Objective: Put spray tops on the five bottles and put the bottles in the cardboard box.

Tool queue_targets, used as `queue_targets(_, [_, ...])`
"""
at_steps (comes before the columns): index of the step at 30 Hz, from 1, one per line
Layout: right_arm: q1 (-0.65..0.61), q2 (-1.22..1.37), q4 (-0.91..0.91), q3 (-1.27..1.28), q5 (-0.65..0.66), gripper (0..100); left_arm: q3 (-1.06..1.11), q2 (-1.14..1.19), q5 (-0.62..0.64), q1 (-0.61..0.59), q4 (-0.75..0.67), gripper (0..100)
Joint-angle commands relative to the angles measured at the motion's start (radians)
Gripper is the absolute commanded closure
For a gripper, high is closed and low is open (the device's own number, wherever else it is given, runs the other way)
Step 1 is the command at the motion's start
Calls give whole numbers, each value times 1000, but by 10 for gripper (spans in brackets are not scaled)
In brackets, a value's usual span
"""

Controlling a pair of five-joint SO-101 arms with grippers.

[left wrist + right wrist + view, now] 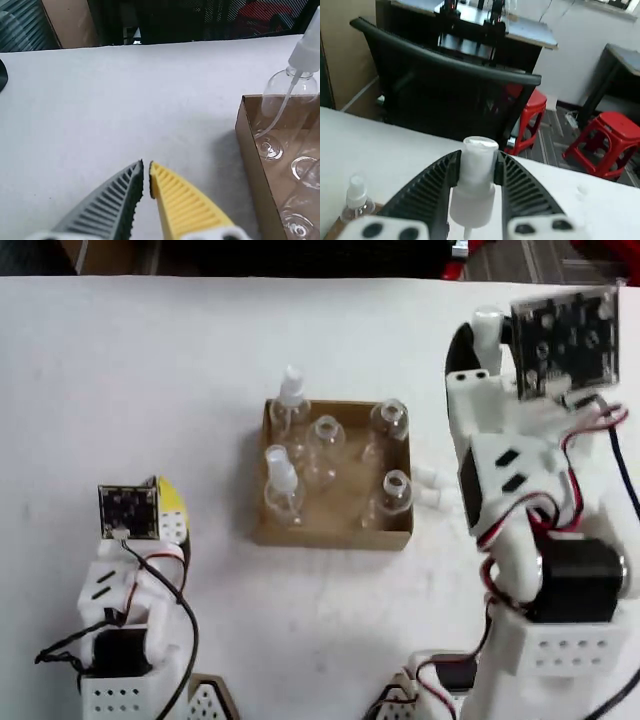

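White printed shell on the left arm [118, 625], black servo, red and black cables looping out. Now the left gripper [146, 172]: one grey ridged finger, one yellow. White again on the right arm [500, 470], and the right gripper [479, 160] is ridged black on both sides.

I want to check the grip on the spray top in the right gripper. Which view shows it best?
The right wrist view: the spray top stands upright, clamped in the right gripper, close up. The high view catches just its white tip from above. The left wrist view faces the cardboard box.
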Motion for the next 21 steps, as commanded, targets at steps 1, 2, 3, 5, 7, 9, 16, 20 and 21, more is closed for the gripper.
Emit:
queue_targets(1, [-68,-102,-252,178,-8,982,-9,-10,-12,10,-25,976])
queue_targets(2, [-94,-111,-297,222,-6,982,-9,-10,-12,10,-25,976])
queue_targets(3, [-128,-114,-338,265,-6,982,-9,-10,-12,10,-25,976])
queue_targets(5, [-209,-107,-409,333,-2,982,-9,-10,-12,10,-25,976])
queue_targets(7, [-268,-79,-499,382,-2,982,-9,-10,-12,10,-25,976])
queue_targets(9, [-298,-35,-588,404,-2,982,-9,-10,-12,10,-25,976])
queue_targets(16, [-349,157,-773,404,-6,982,-12,-10,-12,10,-25,976])
queue_targets(20, [-358,211,-823,411,-8,982,-14,-10,-12,10,-25,976])
queue_targets(21, [-358,220,-825,414,-8,982,-14,-10,-12,10,-25,976])
